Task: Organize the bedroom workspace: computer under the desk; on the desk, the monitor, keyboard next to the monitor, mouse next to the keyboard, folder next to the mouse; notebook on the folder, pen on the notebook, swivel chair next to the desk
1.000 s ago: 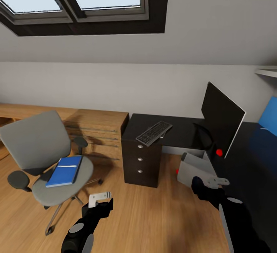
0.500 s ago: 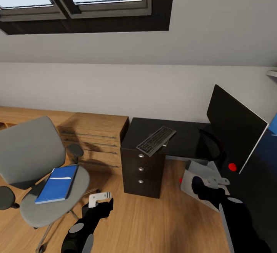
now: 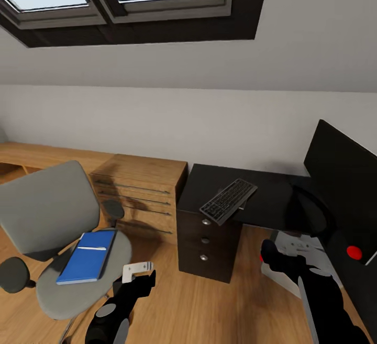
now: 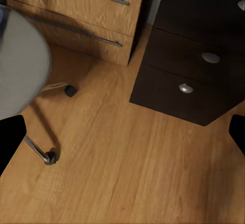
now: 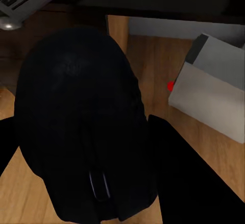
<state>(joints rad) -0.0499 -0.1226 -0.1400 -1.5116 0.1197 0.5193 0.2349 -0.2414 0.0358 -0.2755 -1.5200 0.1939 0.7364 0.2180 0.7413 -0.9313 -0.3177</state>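
The grey swivel chair (image 3: 47, 213) stands at the left. On its seat lies a flat blue cover (image 3: 88, 256) with a thin white pen (image 3: 92, 248) on it; I cannot tell folder from notebook. The keyboard (image 3: 229, 201) lies on the black desk (image 3: 272, 192), overhanging its front edge. The black monitor (image 3: 345, 176) stands at the right, and the grey computer (image 3: 301, 244) sits on the floor beneath the desk. My right gripper (image 5: 92, 183) is shut on the black mouse (image 5: 81, 127), held in front of the desk. My left gripper (image 3: 139, 273) hangs open over the floor beside the chair.
A wooden chest of drawers (image 3: 141, 192) stands against the wall between the chair and the desk's black drawer unit (image 3: 207, 242). A low wooden bench (image 3: 31, 155) runs along the same wall, left of the chest. Wooden floor (image 4: 127, 168) lies under my left gripper.
The whole picture has shifted, so the camera has moved: desk, keyboard and monitor now sit further right in the frame. Both arms hold the same pose, and the mouse stays in my right gripper.
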